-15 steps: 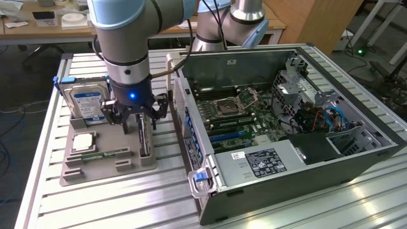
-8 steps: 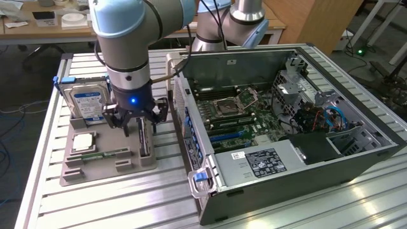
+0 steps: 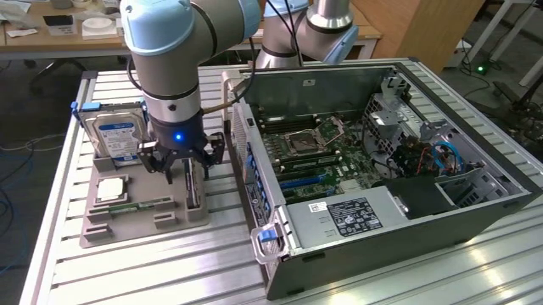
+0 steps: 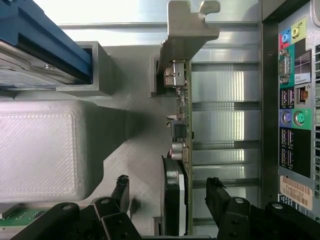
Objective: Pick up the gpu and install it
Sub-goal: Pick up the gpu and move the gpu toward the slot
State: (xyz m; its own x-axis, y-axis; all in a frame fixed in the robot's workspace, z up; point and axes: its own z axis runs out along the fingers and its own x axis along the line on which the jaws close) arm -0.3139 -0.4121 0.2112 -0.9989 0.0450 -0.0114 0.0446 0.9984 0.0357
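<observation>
- Now the end effector [image 3: 188, 166] hovers open at the exterior view's left centre.
- Gpu [image 3: 193, 189] stands on edge in the tray [image 3: 127, 225], directly beneath it, between the spread fingers [image 4: 121, 185], untouched.

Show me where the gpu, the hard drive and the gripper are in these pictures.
gpu [image 4: 183, 107]: wrist view, on the green board's edge.
hard drive [image 3: 118, 135]: exterior view, on its blue-white label.
gripper [image 4: 167, 181]: wrist view, midway between its open fingertips, which straddle the card.
</observation>
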